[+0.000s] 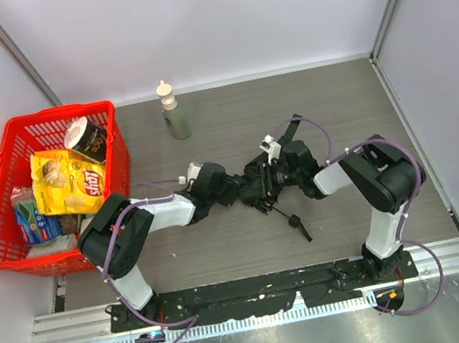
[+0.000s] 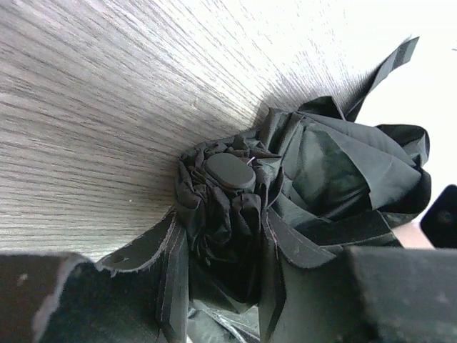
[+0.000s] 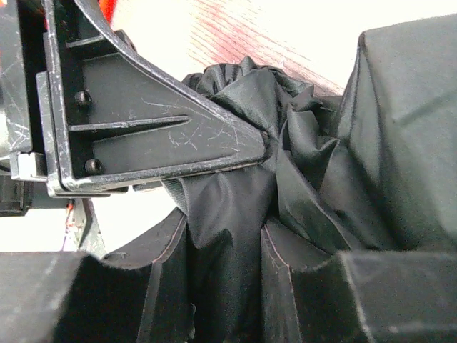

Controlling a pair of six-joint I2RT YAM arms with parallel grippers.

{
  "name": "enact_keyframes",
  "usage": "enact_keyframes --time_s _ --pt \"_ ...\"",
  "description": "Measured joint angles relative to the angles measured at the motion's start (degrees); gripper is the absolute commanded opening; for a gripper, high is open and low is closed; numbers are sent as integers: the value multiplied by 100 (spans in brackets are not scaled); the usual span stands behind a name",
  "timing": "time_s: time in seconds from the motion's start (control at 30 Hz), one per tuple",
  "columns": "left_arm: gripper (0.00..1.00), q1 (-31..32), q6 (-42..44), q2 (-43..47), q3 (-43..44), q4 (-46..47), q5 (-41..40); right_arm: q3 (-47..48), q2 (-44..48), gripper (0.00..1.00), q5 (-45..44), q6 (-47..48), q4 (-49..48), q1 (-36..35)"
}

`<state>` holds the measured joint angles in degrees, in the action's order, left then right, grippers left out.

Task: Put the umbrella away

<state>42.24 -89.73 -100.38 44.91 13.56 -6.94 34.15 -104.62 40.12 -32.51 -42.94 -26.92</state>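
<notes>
The umbrella (image 1: 253, 189) lies on the counter (image 1: 334, 109) in the middle of the frame, and its thin shaft with the small handle (image 1: 301, 230) points to the lower right. The left hand (image 1: 231, 187) and the right hand (image 1: 268, 179) meet there, and each one pinches the crumpled dark fabric from its own side.

Only illegibly small dark lettering on the yellow bag (image 1: 63, 185) in the red basket (image 1: 43, 124).

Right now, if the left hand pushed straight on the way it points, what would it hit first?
The umbrella: its bunched fabric lies between the left hand's fingers, with the round end cap dead ahead. The right hand seems to lie just behind it.
</notes>
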Motion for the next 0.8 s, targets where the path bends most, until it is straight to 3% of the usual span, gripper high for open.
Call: enact_keyframes --time_s 0.07,0.1,0.17,0.33,0.4,0.57,0.8 --pt "0 2 -4 2 35 -63 11 151 229 42 -164 264 684 -52" --pt "0 4 -7 2 61 -107 39 240 385 56 -313 417 1108 -101" --pt "0 15 2 2 125 -216 76 415 761 66 -682 730 2024 -232" --pt "0 31 -7 0 365 -723 118 835 1928 71 -1958 1665 3917 -817" --pt "0 31 -11 0 481 -990 146 933 2253 71 -2485 1982 4229 -1152" --pt "0 28 -31 -4 809 -1733 181 944 2505 71 -3993 2695 4269 -2234" --pt "0 26 -101 -52 1003 -2201 269 787 1963 70 -5967 3550 3547 -3427"
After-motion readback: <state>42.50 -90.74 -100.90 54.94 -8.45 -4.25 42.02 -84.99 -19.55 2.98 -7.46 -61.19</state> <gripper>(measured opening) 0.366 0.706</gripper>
